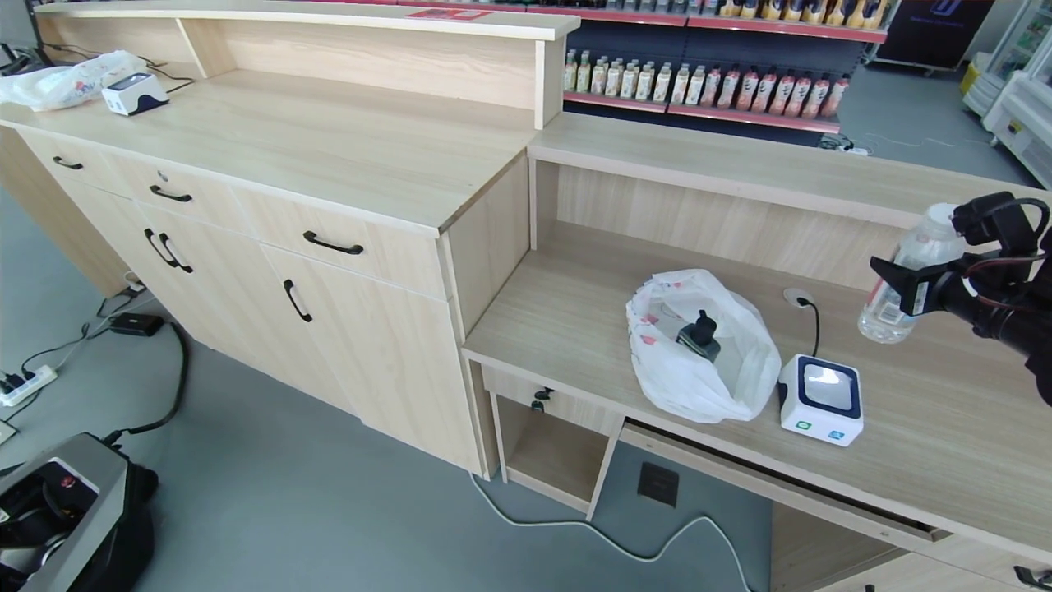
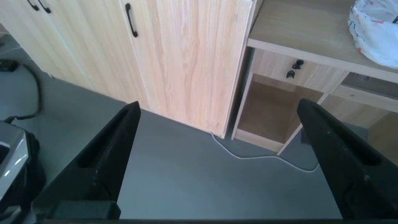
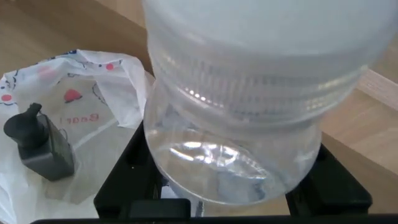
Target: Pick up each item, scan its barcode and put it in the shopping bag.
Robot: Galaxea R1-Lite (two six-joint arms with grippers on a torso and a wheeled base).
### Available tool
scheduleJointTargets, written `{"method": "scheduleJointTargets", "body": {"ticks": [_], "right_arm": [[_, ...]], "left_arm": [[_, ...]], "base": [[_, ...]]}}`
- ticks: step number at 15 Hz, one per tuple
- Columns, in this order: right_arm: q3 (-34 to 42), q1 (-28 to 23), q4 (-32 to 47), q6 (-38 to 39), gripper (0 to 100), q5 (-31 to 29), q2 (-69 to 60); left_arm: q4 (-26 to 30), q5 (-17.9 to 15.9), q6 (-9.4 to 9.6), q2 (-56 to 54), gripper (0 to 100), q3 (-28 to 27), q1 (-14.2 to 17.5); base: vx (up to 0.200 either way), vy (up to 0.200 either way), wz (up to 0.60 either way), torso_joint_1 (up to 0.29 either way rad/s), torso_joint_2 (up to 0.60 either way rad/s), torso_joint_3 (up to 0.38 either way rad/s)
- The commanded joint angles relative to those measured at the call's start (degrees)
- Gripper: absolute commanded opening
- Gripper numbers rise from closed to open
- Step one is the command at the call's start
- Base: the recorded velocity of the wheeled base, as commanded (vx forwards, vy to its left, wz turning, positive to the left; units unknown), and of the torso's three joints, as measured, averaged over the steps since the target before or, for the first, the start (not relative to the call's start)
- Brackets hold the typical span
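1. Raised worktop (image 1: pixel 329 140) of pale wood on the robot's left, with black-handled doors and drawers below. At its far left end, a second bag (image 1: pixel 57 82) just beside a second scanner (image 1: pixel 134 93).
2. Low worktop (image 1: pixel 567 329) of the same wood, butted against the raised one and carrying the task's things.
3. Behind both, a shop shelf (image 1: pixel 699 111) with a row of drink bottles.
4. Shopping bag (image 1: pixel 690 386) (image 3: pixel 93 81), white plastic with red print, lying open near the front edge of the low worktop, also at the upper corner of the left wrist view (image 2: pixel 376 31).
5. Left claw (image 2: pixel 217 162) up in the air in front of the cupboard doors, spread wide, with nothing between its fingers.
6. Right claw (image 1: pixel 908 284) (image 3: pixel 227 193) above the right part of the low worktop, closed around the clear bottle at its middle.
7. Scanner (image 1: pixel 822 399), a white box with a dark-framed window facing up, touching or just beside the right side of the shopping bag; a black cable (image 1: pixel 815 325) from it to a round port in the worktop.
8. Bottle (image 1: pixel 886 316) (image 3: pixel 249 93), clear plastic with a white cap, held tilted, farther back than the scanner and to its right, apart from the bag. Base touching the worktop or not: cannot tell.
9. Dark item (image 1: pixel 699 335) (image 3: pixel 40 146), small, black and grey, with a pump-like top, already inside the open shopping bag.
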State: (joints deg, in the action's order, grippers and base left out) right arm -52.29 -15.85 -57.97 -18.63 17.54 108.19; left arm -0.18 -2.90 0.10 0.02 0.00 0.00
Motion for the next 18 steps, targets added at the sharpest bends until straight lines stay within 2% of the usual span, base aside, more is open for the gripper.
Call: {"method": "scheduleJointTargets", "body": {"ticks": [1,3,6,9,13,18], "right_arm": [[-0.19,0.12,-0.22,0.52,0,0.30,0.35],[-1.68,-0.68,-0.22,0.87,0,0.21,2.11],[-5.46,-1.64,-0.31,6.59,0,-0.05,5.80],[-6.78,-3.84,-1.01,7.73,0,-0.14,8.79],[-6.60,-4.63,-5.58,9.93,0,-0.05,13.45],[-5.72,-3.05,-12.43,10.19,0,0.39,20.48]], "left_arm": [[0.01,0.00,-0.01,-0.02,100,0.00,0.00],[0.01,0.00,-0.01,-0.02,100,0.00,0.00],[0.01,0.00,-0.01,-0.02,100,0.00,0.00],[0.01,0.00,-0.01,-0.02,100,0.00,-0.09],[0.01,0.00,-0.01,-0.02,100,0.00,0.00],[0.01,0.00,-0.01,-0.02,100,0.00,0.00]], "base": [[0.000,0.000,0.60,0.002,-0.01,0.002],[0.000,0.000,0.00,0.000,0.00,0.000],[0.000,0.000,0.00,0.000,0.00,0.000],[0.000,0.000,0.00,0.000,0.00,0.000],[0.000,0.000,0.00,0.000,0.00,0.000],[0.000,0.000,0.00,0.000,0.00,0.000]]}}
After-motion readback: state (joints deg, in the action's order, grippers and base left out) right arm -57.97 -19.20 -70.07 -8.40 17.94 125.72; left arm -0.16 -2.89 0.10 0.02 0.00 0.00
